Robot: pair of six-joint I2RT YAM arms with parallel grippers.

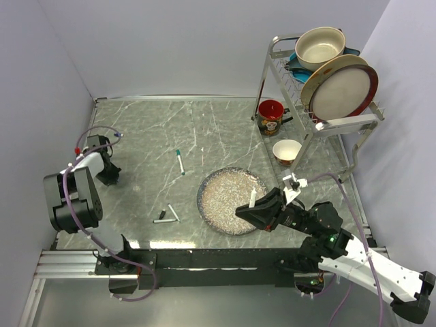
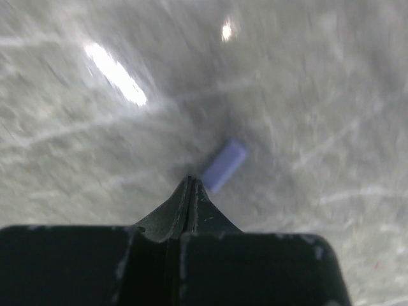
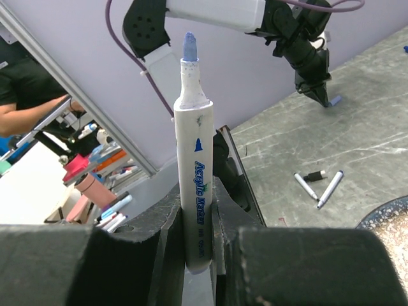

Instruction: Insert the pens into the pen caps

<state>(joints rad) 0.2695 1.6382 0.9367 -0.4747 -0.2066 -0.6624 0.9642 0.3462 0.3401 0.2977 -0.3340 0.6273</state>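
Spanning the top view, a marbled table (image 1: 136,129) is seen bearing a speckled plate (image 1: 221,204) near its front edge. Over the plate's right rim, the right gripper (image 1: 253,211) is clamped on an uncapped pen (image 3: 194,191), which is held across the fingers with its blue tip pointed up. At far left, the left gripper (image 2: 190,186) is pressed together on nothing, low over the table. A teal-ended pen (image 1: 180,162) is laid front to back, teal end farthest. Two more pens (image 1: 174,212) are angled together left of the plate, a black cap (image 1: 162,214) beside them. A blue cap (image 2: 224,166) is laid flat just beyond the left fingertips.
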